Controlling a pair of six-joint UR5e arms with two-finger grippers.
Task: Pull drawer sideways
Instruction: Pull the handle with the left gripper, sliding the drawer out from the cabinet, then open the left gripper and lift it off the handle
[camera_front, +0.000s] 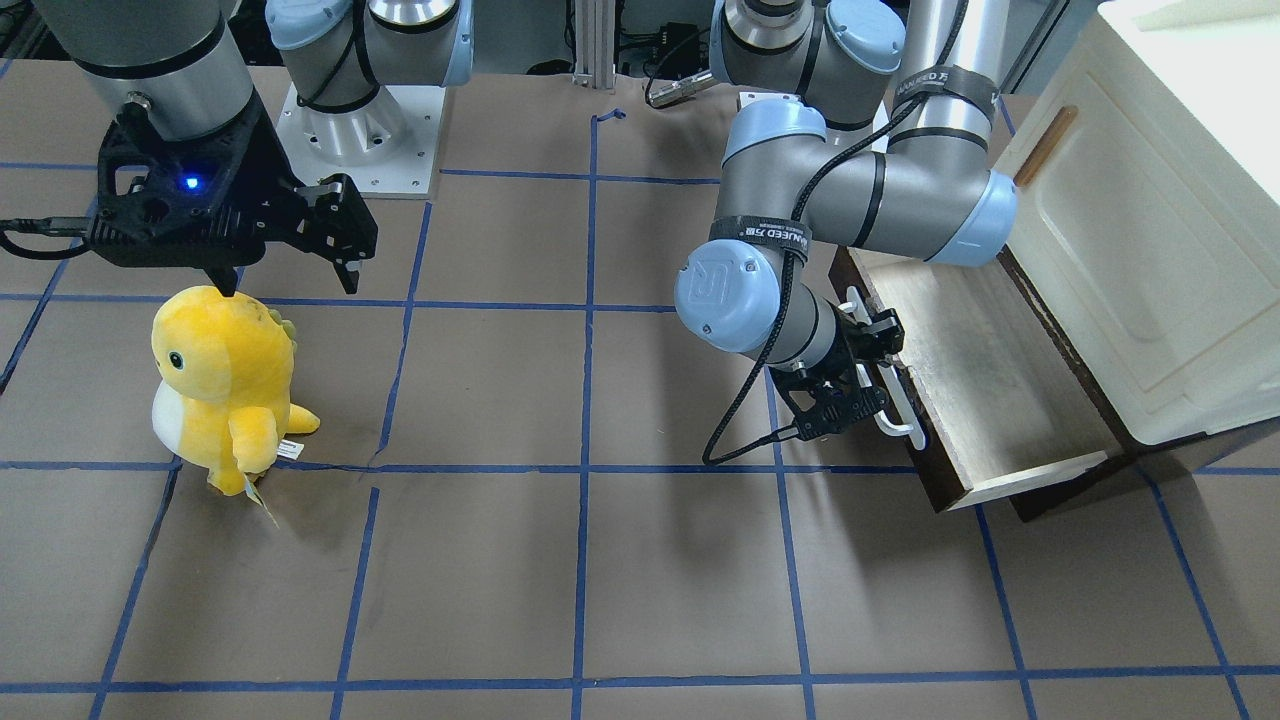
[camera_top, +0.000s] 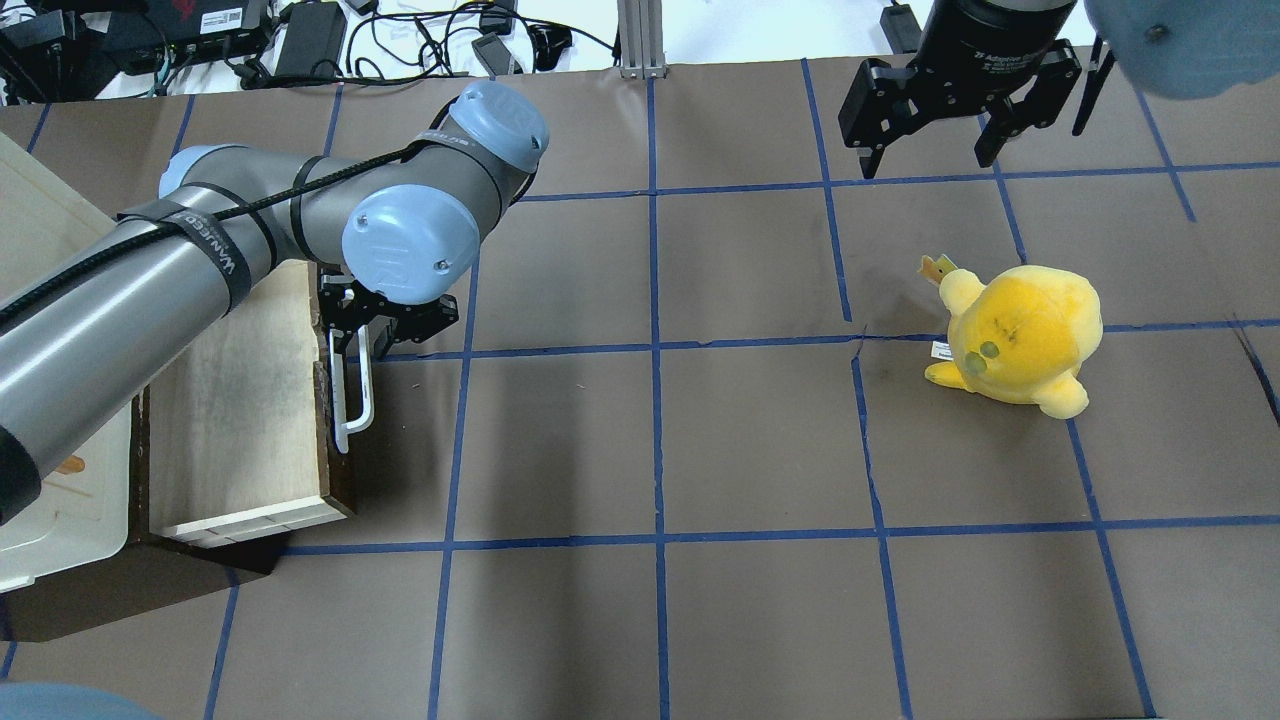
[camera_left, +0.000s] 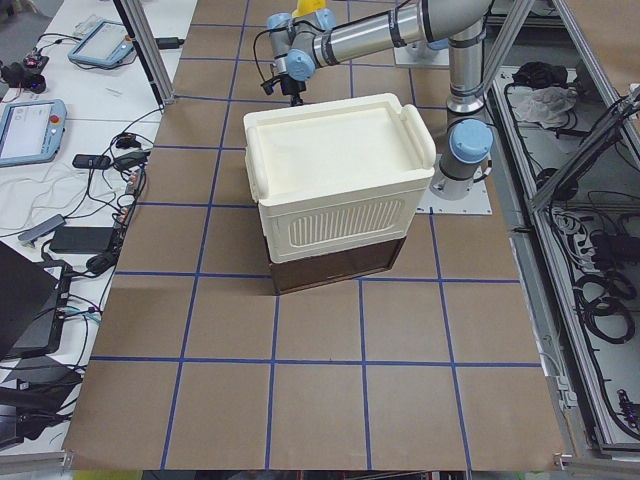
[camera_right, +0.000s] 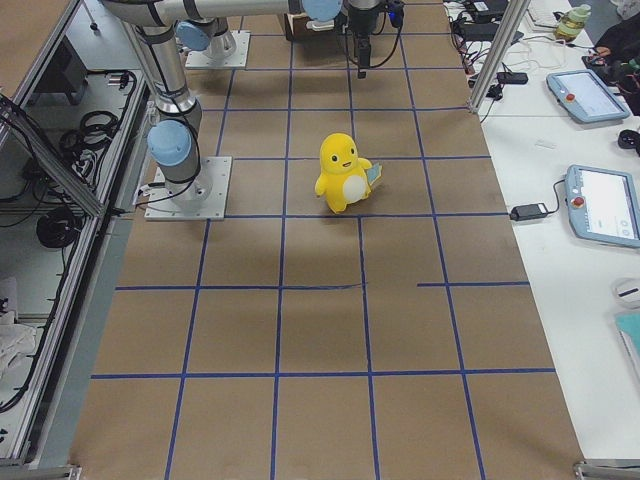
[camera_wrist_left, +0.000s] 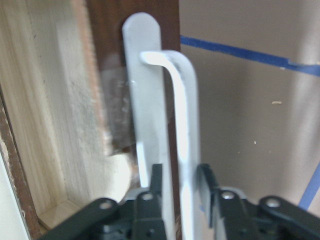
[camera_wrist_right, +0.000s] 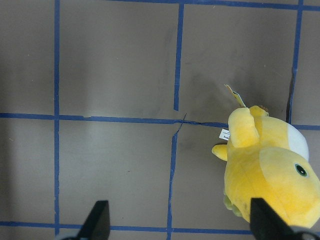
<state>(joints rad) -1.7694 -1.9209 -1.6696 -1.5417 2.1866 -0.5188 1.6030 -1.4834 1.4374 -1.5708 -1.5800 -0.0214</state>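
The drawer (camera_front: 990, 370) stands pulled out sideways from the cream cabinet (camera_front: 1150, 250), its pale wood bottom showing. Its dark brown front (camera_wrist_left: 100, 30) carries a long white bar handle (camera_front: 897, 405). My left gripper (camera_front: 875, 345) is opening on that handle near one end. In the left wrist view the fingers (camera_wrist_left: 156, 182) stand on both sides of the white bar (camera_wrist_left: 182, 125). In the overhead view the drawer (camera_top: 240, 420), handle (camera_top: 352, 400) and left gripper (camera_top: 365, 335) sit at the left. My right gripper (camera_top: 925, 160) is open and empty above the table.
A yellow plush toy (camera_front: 215, 380) stands on the brown mat, just below my right gripper (camera_front: 290, 285). It also shows in the overhead view (camera_top: 1020, 335) and the right wrist view (camera_wrist_right: 265, 170). The cabinet (camera_top: 50, 500) fills the table's left end.
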